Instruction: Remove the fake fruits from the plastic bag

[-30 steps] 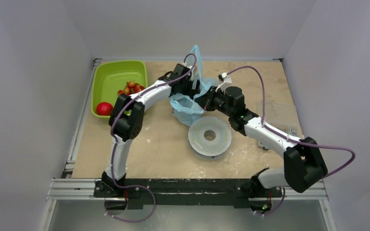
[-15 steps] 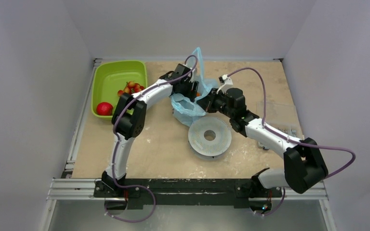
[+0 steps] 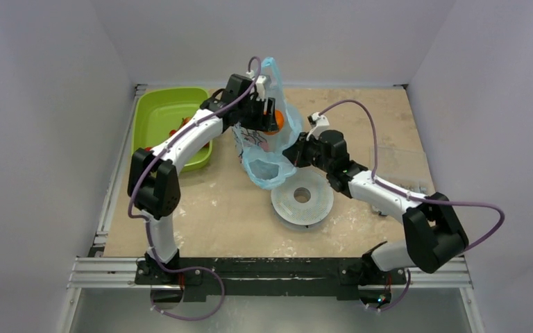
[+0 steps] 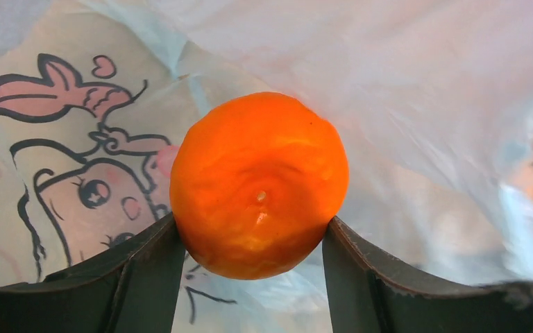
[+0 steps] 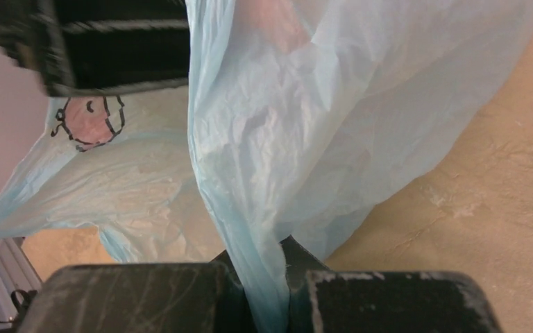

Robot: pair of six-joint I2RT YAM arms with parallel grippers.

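An orange fake fruit [image 4: 259,184] is pinched between the two dark fingers of my left gripper [image 4: 253,236], which is shut on it. In the top view this gripper [image 3: 269,119] is raised at the mouth of the plastic bag [image 3: 267,156], where the orange fruit [image 3: 276,122] shows. The bag is thin and light blue, with a panel of pink and dark cartoon figures [image 4: 76,173] behind the fruit. My right gripper [image 5: 267,277] is shut on a gathered fold of the bag [image 5: 305,139]. In the top view the right gripper [image 3: 297,154] is at the bag's right side.
A lime-green tray [image 3: 163,111] stands at the back left, with my left arm crossing over it and hiding most of its contents. A round grey disc [image 3: 302,196] lies just in front of the bag. My left gripper's black body [image 5: 111,41] hangs above the bag.
My left gripper closed on the orange fruit and rose up with it. The bag was drawn taller. The right arm lowered slightly, still holding the bag.
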